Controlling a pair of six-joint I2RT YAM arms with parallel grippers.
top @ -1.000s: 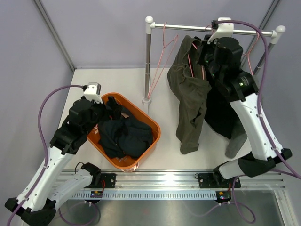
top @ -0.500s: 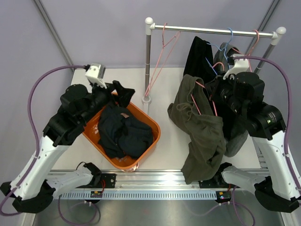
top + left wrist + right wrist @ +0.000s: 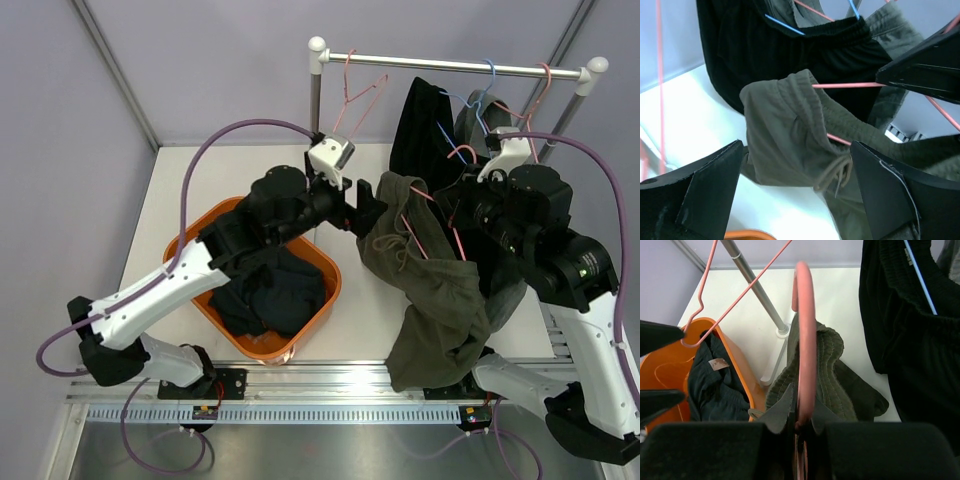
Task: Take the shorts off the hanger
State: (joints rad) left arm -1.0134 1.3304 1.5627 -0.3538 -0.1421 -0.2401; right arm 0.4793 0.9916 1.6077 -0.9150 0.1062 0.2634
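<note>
My right gripper (image 3: pixel 463 197) is shut on the hook of a pink hanger (image 3: pixel 805 330) that carries the dark olive shorts (image 3: pixel 432 290) off the rail, in front of the rack. The olive shorts also show in the right wrist view (image 3: pixel 827 372). My left gripper (image 3: pixel 367 214) is open, its jaws either side of the olive waistband (image 3: pixel 790 130) without closing on it. The hanger's pink wire (image 3: pixel 847 85) runs through the waistband. Black shorts (image 3: pixel 424 120) hang on a blue hanger (image 3: pixel 486 85) on the rail.
An orange basket (image 3: pixel 195 300) at the left holds navy shorts (image 3: pixel 268 290). An empty pink hanger (image 3: pixel 352 85) hangs at the rail's left end beside the rack post (image 3: pixel 315 130). More dark cloth (image 3: pixel 505 295) hangs behind my right arm.
My left arm swung from the basket across to the olive shorts and now brackets the waistband. My right gripper holds the hanger and shorts off the rail, nearly still over the last half second.
</note>
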